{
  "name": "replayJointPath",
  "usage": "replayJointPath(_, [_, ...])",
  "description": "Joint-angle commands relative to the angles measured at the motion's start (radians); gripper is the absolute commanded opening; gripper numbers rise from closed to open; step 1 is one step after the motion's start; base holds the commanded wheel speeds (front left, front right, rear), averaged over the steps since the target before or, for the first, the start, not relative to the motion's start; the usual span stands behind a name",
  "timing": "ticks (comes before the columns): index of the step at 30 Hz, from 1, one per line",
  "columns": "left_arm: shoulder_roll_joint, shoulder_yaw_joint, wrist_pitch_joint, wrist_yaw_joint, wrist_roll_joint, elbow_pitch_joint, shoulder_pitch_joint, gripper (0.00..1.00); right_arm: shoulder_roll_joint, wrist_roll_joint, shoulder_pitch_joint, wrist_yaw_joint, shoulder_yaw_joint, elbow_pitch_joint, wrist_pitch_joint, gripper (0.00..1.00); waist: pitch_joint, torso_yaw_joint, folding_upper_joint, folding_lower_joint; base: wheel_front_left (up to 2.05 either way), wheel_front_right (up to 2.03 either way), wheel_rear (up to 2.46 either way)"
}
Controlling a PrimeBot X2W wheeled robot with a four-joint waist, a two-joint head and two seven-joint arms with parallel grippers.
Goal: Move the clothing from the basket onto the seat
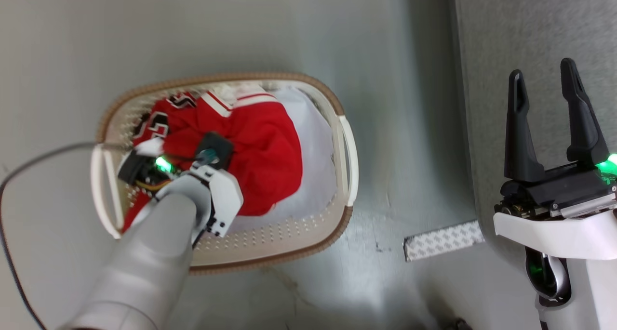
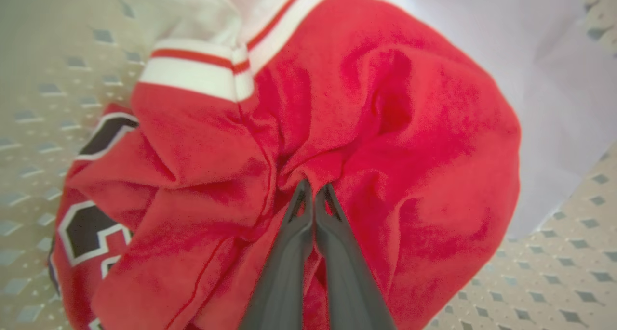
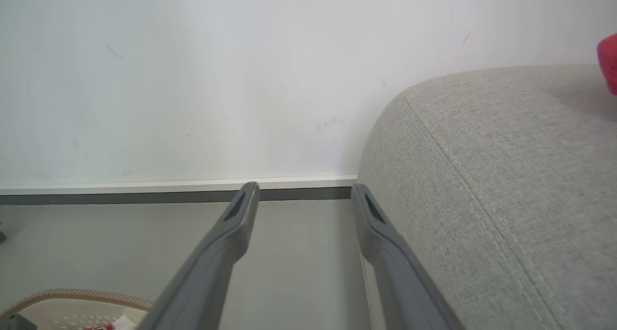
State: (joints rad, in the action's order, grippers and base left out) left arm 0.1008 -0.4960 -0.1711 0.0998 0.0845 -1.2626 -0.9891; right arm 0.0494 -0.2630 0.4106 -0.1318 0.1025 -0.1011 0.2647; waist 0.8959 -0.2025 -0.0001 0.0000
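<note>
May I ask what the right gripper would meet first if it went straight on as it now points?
Probably the white wall at its pale skirting strip; the open right gripper might graze the grey fabric seat beside it first.

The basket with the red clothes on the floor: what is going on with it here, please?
The robot's left gripper reaches down into the basket, its two fingers pinched shut on a fold of the red clothing. The clothing lies bunched in the basket beside some white fabric, not yet lifted. The right gripper waits open and empty beside the grey seat. A small red patch shows on the seat; what it is cannot be told.
</note>
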Motion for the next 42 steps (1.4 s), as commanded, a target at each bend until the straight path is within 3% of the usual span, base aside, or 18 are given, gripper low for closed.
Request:
replayJointPath(1, [-0.004,0.018,-0.032,0.009,-0.037,0.002,0.026,0.00,0.002,-0.005,0.003,0.002,-0.001,0.012,-0.001,1.00,-0.048,0.017,0.0001,0.0000,0.00,0.00,0.00])
replayJointPath(8, [-0.036,0.058,-0.092,0.030,-0.211,0.076,0.144,0.00,0.002,0.009,-0.035,0.002,-0.021,0.076,-0.001,1.00,-0.222,0.070,0.0001,0.0000,0.00,0.00,0.00])
replayJointPath(13, [-0.043,0.013,-0.093,0.031,-0.416,0.270,0.267,0.00,0.002,0.010,-0.073,0.002,-0.030,0.129,-0.001,1.00,-0.361,0.107,0.0001,0.0000,0.00,0.00,0.00])
replayJointPath(19, [0.028,-0.014,-0.094,0.031,-0.578,0.530,0.425,0.00,0.002,0.001,-0.141,0.002,-0.027,0.188,-0.001,1.00,-0.529,0.141,0.0001,0.0000,0.00,0.00,0.00])
replayJointPath(24, [0.076,0.020,-0.094,0.030,-0.604,0.705,0.540,0.00,0.003,-0.006,-0.194,0.002,-0.022,0.225,-0.001,1.00,-0.641,0.156,0.0001,0.0000,0.00,0.00,0.00])
replayJointPath(32, [0.101,0.120,-0.093,-0.048,-0.565,0.991,0.740,0.00,0.002,-0.007,-0.282,0.002,-0.004,0.280,-0.001,1.00,-0.809,0.155,0.0001,0.0000,0.00,0.00,0.00])
replayJointPath(42, [0.156,0.152,-0.052,-0.099,-0.574,1.164,0.884,0.00,0.002,0.012,-0.358,0.002,0.082,0.314,-0.001,1.00,-0.938,0.148,0.0001,0.0000,0.00,0.00,0.00])
